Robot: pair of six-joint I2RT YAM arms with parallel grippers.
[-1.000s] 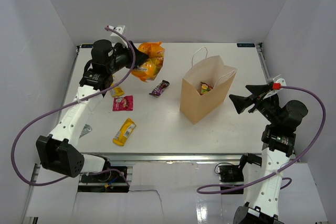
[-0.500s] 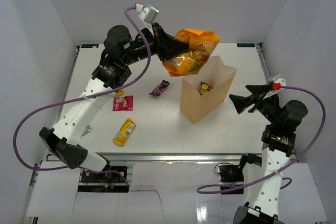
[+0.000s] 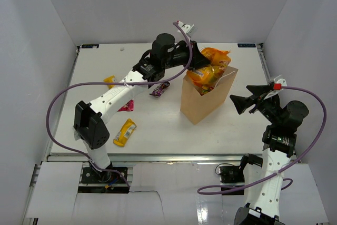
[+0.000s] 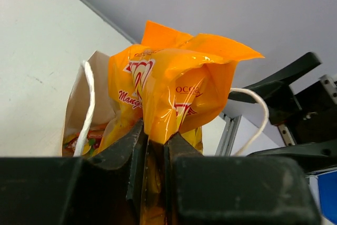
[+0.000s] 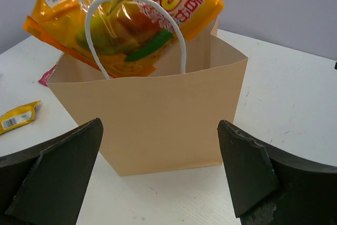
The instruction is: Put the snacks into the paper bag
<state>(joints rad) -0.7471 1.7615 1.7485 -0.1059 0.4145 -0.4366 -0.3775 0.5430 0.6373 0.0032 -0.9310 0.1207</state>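
I had swung my left pincer point(image 3: 196, 67), clamped on the orange pouch point(image 3: 211, 66), over into the mouth of the bag point(image 3: 202, 101); release looked next. My right pincer point(image 3: 235, 105) gaped, idle.

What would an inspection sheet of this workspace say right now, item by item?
Surface: white table, snacks lying on its left half.
Job's things: paper bag upright and open; orange pouch held at its mouth, mostly above the rim; yellow bar, pink packet, purple bar and small yellow packet lie on the table.
Clutter: nothing seen.
Grippers: left gripper shut on the orange pouch; right gripper open, empty, beside the bag.
Cables: purple cable loops off each arm.
Surroundings: plain white walls on three sides.
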